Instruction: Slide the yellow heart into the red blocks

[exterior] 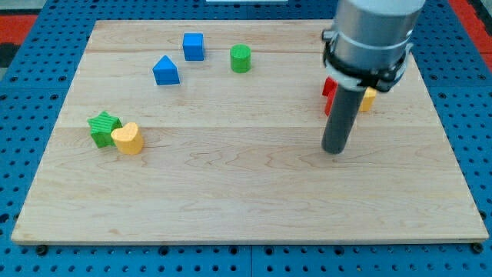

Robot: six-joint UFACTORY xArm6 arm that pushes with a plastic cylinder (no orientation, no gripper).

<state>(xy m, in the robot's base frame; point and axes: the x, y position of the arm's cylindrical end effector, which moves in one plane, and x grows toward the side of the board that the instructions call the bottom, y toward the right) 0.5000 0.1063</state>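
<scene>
The yellow heart (127,138) lies at the view's left on the wooden board (231,192), touching a green star (103,127) on its left. The red blocks (329,94) sit at the view's right, mostly hidden behind the rod; their shapes cannot be made out. A yellow block (367,98) shows just right of them, also partly hidden. My tip (334,151) rests on the board just below the red blocks, far to the right of the yellow heart.
A blue cube (194,46), a blue house-shaped block (165,71) and a green cylinder (241,58) stand near the view's top, left of centre. The arm's grey body (373,38) covers the top right of the board.
</scene>
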